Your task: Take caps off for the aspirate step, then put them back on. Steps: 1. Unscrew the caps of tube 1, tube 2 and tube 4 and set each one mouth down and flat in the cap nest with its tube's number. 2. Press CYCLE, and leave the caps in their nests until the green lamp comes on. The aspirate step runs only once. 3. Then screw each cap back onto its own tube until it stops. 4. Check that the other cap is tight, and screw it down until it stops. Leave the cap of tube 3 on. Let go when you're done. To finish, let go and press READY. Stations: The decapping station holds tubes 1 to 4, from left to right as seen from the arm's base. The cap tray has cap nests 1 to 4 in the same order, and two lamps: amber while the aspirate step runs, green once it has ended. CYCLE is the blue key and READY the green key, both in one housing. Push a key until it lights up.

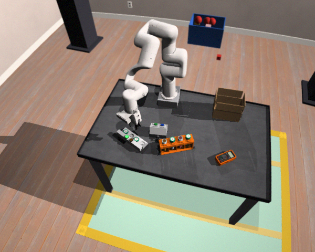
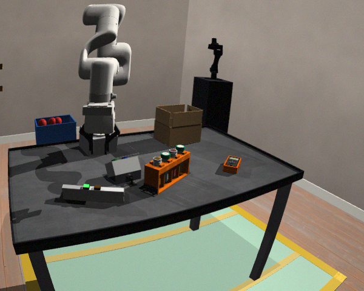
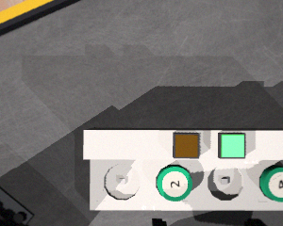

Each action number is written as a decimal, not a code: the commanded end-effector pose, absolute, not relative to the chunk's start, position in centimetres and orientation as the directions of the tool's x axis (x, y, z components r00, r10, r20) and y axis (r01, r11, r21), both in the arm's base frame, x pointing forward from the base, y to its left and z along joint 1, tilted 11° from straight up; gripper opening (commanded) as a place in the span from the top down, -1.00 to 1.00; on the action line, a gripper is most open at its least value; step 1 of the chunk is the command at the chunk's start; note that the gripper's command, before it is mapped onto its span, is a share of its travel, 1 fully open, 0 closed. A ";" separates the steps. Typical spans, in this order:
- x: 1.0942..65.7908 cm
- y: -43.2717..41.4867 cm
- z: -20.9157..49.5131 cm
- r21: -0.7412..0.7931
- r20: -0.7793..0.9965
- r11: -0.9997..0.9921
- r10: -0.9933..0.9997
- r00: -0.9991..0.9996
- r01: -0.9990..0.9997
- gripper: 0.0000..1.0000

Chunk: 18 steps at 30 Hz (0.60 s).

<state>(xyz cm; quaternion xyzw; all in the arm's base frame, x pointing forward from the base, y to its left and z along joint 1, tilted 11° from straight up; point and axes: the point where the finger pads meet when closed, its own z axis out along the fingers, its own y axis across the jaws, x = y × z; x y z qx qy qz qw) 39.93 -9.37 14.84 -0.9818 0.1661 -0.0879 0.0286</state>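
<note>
My gripper (image 1: 134, 124) hangs open and empty just above the white cap tray (image 1: 132, 138), which also shows in the wrist view (image 3: 189, 165). On the tray, cap 2 (image 3: 174, 184) and cap 4 (image 3: 279, 185) lie in their nests. Nest 1 (image 3: 122, 180) and nest 3 (image 3: 224, 181) are empty. The green lamp (image 3: 231, 145) is lit and the amber lamp (image 3: 186, 145) is dark. The orange tube rack (image 1: 176, 143) holds two capped tubes (image 1: 188, 136) (image 1: 171, 139) and two open tubes (image 1: 180, 138) (image 1: 164, 140). The key housing (image 1: 158, 129) carries the blue key (image 1: 161, 125) and the green key (image 1: 155, 124).
A cardboard box (image 1: 229, 104) stands at the back right of the table. An orange multimeter (image 1: 226, 157) lies right of the rack. The arm's base (image 1: 168, 98) is behind the key housing. A blue bin (image 1: 206, 30) stands on the floor.
</note>
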 end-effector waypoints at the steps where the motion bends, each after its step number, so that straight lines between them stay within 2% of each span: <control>1: 40.1 -9.5 14.9 -0.088 0.165 -0.943 -0.331 0.929 -0.321 0.08; 18: 41.5 -9.3 7.6 -0.088 0.165 -0.943 -0.331 0.929 -0.321 0.08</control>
